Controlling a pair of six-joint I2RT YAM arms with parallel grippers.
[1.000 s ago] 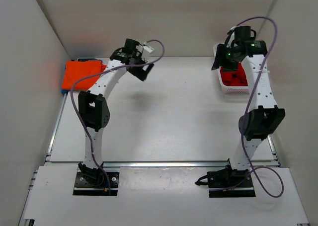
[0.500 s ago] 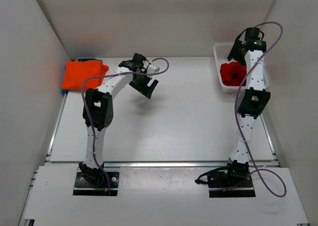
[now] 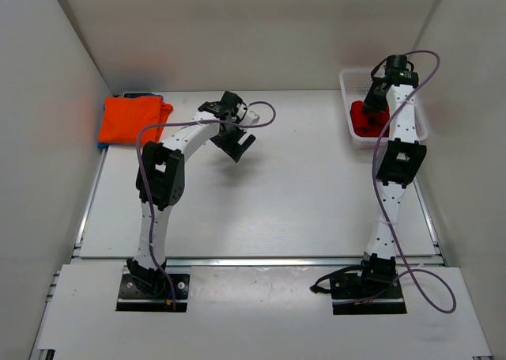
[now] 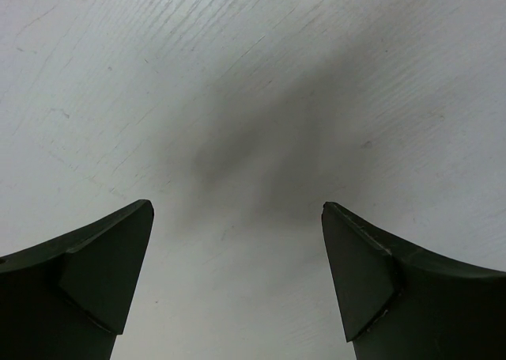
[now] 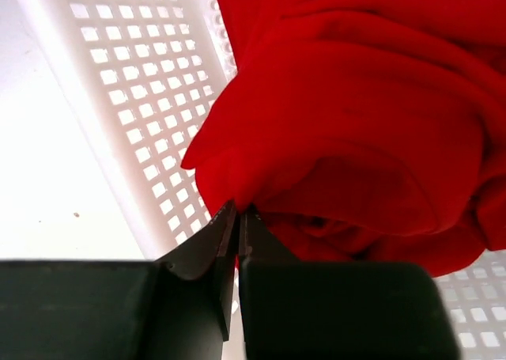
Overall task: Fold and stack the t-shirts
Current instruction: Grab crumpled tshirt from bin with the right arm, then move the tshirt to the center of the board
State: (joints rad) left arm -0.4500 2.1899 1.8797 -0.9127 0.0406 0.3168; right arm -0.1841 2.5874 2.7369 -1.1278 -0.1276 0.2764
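Though partly hidden, red shirt (image 5: pixel 356 99) in basket (image 5: pixel 134 83).

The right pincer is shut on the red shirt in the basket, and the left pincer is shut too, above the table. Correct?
No: the left pincer is open, jaws wide apart above the table, as the left wrist view shows. The rest holds.

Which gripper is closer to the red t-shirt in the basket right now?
Right. The right gripper is down in the white basket, jaws shut on a fold of the red t-shirt. The left gripper hangs open over the table, far across on the other side.
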